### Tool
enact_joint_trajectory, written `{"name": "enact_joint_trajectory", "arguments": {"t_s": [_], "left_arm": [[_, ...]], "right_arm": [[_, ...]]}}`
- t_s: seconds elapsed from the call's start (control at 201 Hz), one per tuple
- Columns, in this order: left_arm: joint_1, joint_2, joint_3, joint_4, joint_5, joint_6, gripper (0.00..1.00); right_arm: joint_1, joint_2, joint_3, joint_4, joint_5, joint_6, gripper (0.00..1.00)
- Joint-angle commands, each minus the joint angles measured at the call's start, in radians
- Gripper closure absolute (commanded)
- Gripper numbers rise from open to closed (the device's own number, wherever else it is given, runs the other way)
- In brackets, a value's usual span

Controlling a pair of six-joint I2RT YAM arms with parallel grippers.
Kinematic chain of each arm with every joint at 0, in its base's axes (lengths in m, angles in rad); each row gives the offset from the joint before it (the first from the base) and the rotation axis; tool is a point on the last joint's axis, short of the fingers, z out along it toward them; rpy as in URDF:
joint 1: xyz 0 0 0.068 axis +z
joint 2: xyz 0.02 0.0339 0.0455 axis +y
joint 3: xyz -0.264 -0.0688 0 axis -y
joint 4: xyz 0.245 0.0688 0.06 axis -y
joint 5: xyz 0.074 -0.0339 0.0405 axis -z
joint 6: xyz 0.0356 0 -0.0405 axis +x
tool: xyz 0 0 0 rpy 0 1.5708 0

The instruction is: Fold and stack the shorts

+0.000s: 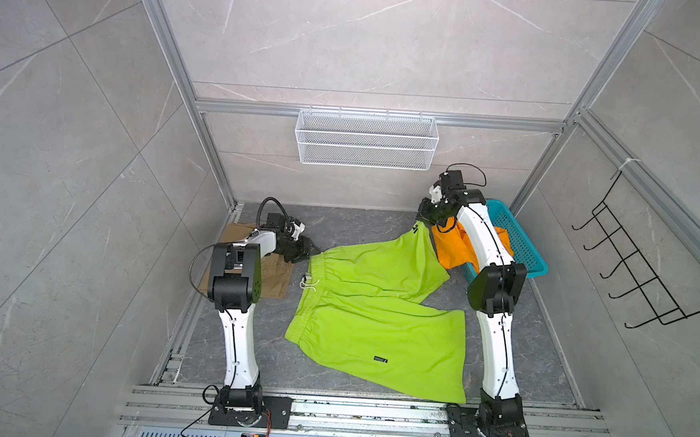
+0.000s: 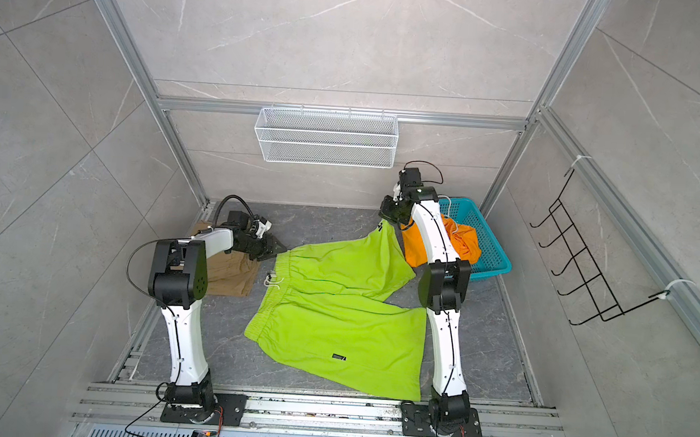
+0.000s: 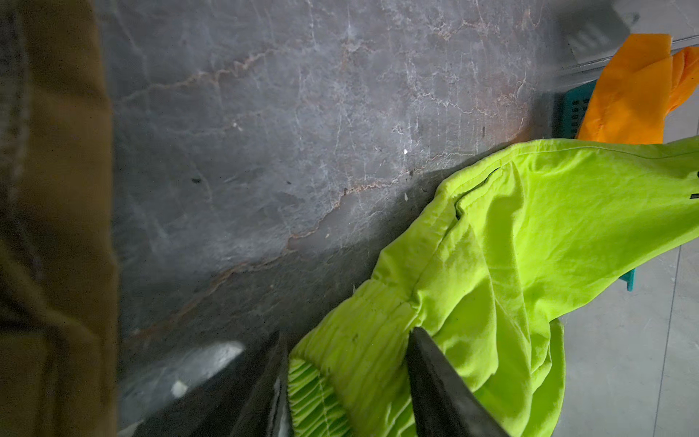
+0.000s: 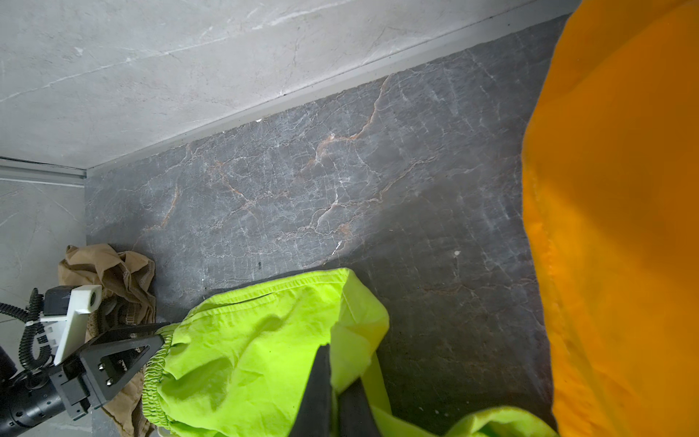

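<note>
One dark marbled surface (image 1: 352, 226), grey-tiled walls (image 1: 351, 40); right fingers (image 4: 317, 389) pinch lime shorts (image 1: 375, 325), left fingers (image 3: 438, 386) straddle their waistband (image 3: 340, 359), grip unclear.

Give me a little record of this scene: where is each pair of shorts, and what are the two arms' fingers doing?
Lime green fabric shorts: spread out, one leg lifted
Khaki tan fabric shorts: lying left of the green pair
Bright orange fabric shorts: draped over the teal perforated plastic basket's rim
Left fingers: either side of the green waistband; grip unclear
Right fingers: shut on the lifted green leg's hem
</note>
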Motion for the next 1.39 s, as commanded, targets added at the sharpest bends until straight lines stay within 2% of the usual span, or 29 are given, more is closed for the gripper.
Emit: {"name": "enact_joint_trajectory", "arguments": {"t_s": [0.0,0.179,0.398,0.468,0.573,0.842,1.081,1.389], "left_arm": [[0.0,-0.056,-0.019,0.055,0.052,0.021,0.55],[-0.001,-0.057,-0.038,0.115,0.066,-0.015,0.64],[-0.007,-0.052,-0.022,0.148,0.044,-0.055,0.85],[-0.011,-0.047,-0.019,0.165,0.049,-0.072,0.87],[-0.019,-0.039,-0.008,0.169,0.048,-0.089,0.99],[-0.015,-0.078,0.036,0.169,-0.01,-0.145,1.0],[0.059,-0.068,0.109,0.204,-0.037,-0.276,1.0],[0.093,-0.062,0.183,0.266,-0.004,-0.374,1.0]], "right_arm": [[0.005,0.022,0.02,-0.021,-0.016,-0.017,1.0],[0.005,0.025,0.012,-0.013,-0.027,-0.013,1.0],[0.004,0.025,0.005,-0.012,-0.03,-0.013,1.0],[0.004,0.024,0.005,-0.01,-0.029,-0.012,1.0],[0.005,0.026,0.005,-0.006,-0.029,-0.01,1.0],[0.005,0.029,0.026,-0.016,-0.031,-0.016,1.0],[-0.017,0.013,0.093,-0.052,-0.018,-0.026,1.0],[-0.033,-0.115,0.043,-0.049,-0.03,-0.033,1.0]]}}
